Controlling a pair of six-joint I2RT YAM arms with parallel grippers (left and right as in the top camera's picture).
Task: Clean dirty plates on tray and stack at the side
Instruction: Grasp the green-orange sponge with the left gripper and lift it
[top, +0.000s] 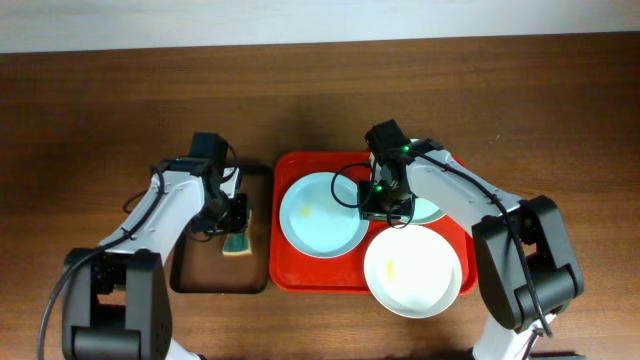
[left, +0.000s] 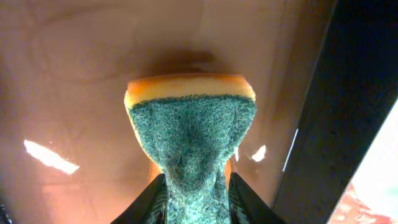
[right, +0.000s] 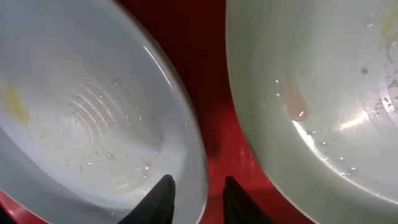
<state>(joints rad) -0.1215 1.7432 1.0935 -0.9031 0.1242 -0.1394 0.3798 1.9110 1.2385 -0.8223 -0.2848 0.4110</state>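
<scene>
I see a dark wooden tabletop (top: 100, 90); left end effector (left: 194, 190) clamps a sponge (left: 189, 118), right end effector (right: 196, 193) straddles the blue plate (right: 74, 112) rim, parted.

The red tray (top: 288, 272) lies flat, a rounded rectangle with a low rim, holding all three plates. The pale blue plate (top: 322, 214) sits on the tray's left part, glossy, with a faint yellowish smear left of its centre. The white plate (top: 412, 270) rests at the tray's near right corner, overhanging the rim, a small yellow mark near its middle. The pale green plate (top: 428, 210) lies in the tray's far right part, mostly hidden, wet with droplets and a pinkish streak.
</scene>
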